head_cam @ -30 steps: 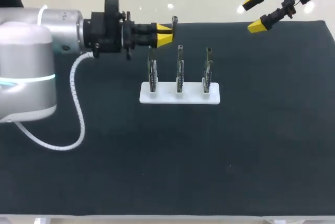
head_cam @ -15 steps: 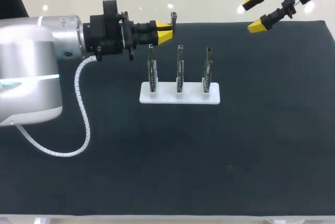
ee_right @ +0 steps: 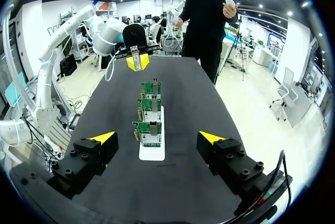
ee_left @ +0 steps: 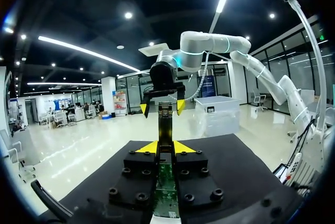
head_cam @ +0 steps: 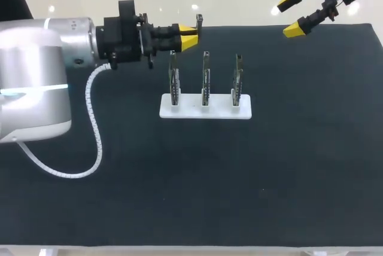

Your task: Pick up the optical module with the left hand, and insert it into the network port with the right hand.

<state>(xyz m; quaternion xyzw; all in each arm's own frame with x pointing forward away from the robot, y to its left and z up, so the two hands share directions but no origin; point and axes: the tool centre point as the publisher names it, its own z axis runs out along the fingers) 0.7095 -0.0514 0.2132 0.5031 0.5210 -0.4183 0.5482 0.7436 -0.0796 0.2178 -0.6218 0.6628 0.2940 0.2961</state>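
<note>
The optical module (ee_left: 166,125) is held above the far side of the table, pinched from two sides between the yellow tips of the left gripper (head_cam: 190,36). Its slim body sticks up above the fingertips. The right gripper (head_cam: 289,15) hangs well apart from it, over the far right corner, with its fingers spread wide and nothing between them.

A handover is judged to be the next risk. Only one end of the module is gripped, so it could be twisted or dropped if it is released before the right fingers are firmly closed on it. A skewed regrip would then be carried into the insertion, and the network port could be missed or jammed.

The three upright circuit boards (head_cam: 205,79) stand only slotted in the white holder (head_cam: 205,112), near and below the left gripper. They could be knocked or tipped by a low pass or a hard push. The port itself is too small to be made out.

No writing, label or brand can be read on any of these things.
</note>
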